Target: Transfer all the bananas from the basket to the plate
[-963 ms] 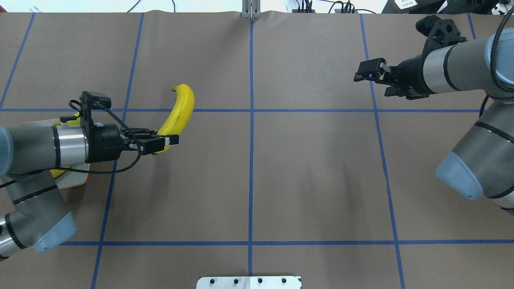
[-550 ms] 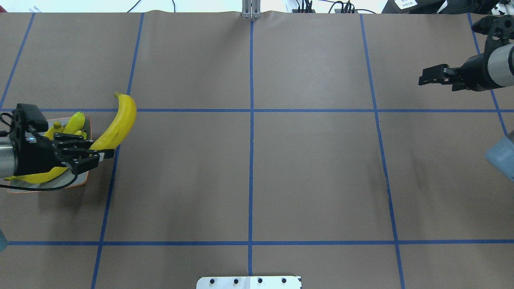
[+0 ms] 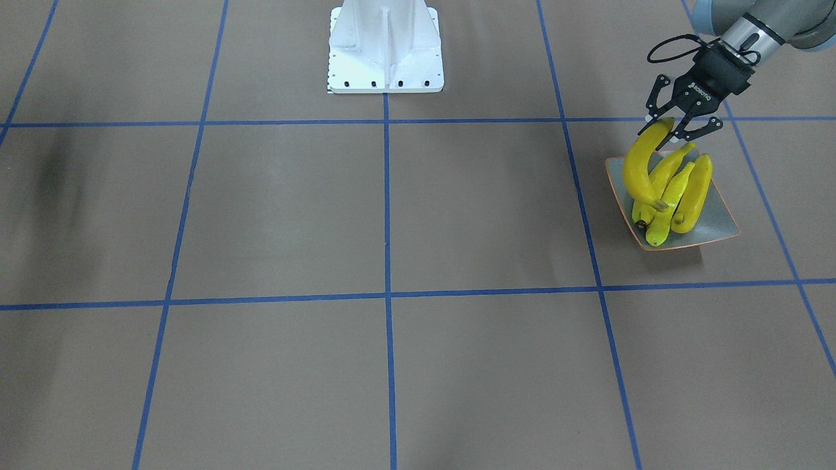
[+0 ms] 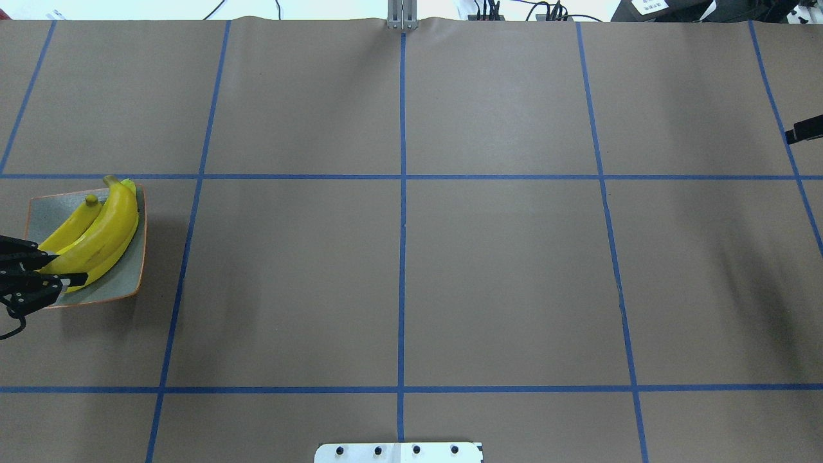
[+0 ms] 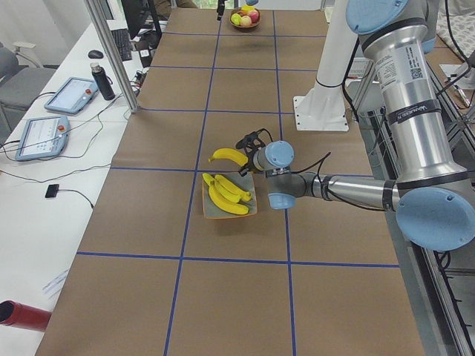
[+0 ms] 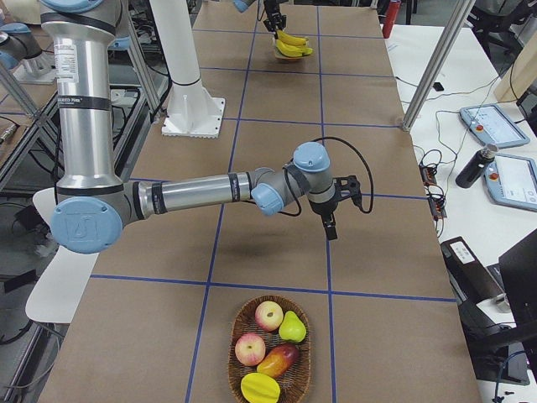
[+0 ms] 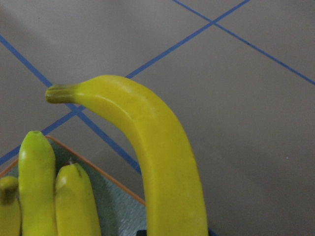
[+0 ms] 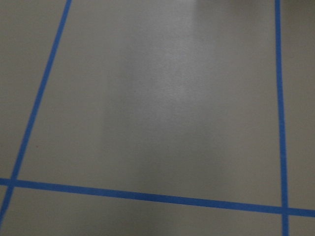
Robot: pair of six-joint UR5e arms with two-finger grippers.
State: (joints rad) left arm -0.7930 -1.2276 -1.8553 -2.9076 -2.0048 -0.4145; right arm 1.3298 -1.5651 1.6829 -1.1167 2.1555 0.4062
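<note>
My left gripper (image 3: 669, 128) is shut on the end of a yellow banana (image 3: 637, 170) and holds it tilted just above the square grey-green plate (image 3: 720, 220). Three more bananas (image 3: 693, 192) lie side by side on the plate. In the overhead view the held banana (image 4: 106, 225) lies over the others on the plate (image 4: 46, 206), with the left gripper (image 4: 63, 269) at the left edge. The left wrist view shows the held banana (image 7: 162, 157) close up. My right gripper (image 6: 330, 225) hangs over bare table, apart from everything; I cannot tell if it is open.
A woven basket (image 6: 239, 374) at the table's right end holds apples, a pear and other fruit, with no banana showing. The white robot base (image 3: 385, 46) stands at the table's middle edge. Blue tape lines cross the brown table.
My left gripper has carried the banana left, from beside the plate to over it. My right arm has drawn back to the right, almost out of the overhead view.
</note>
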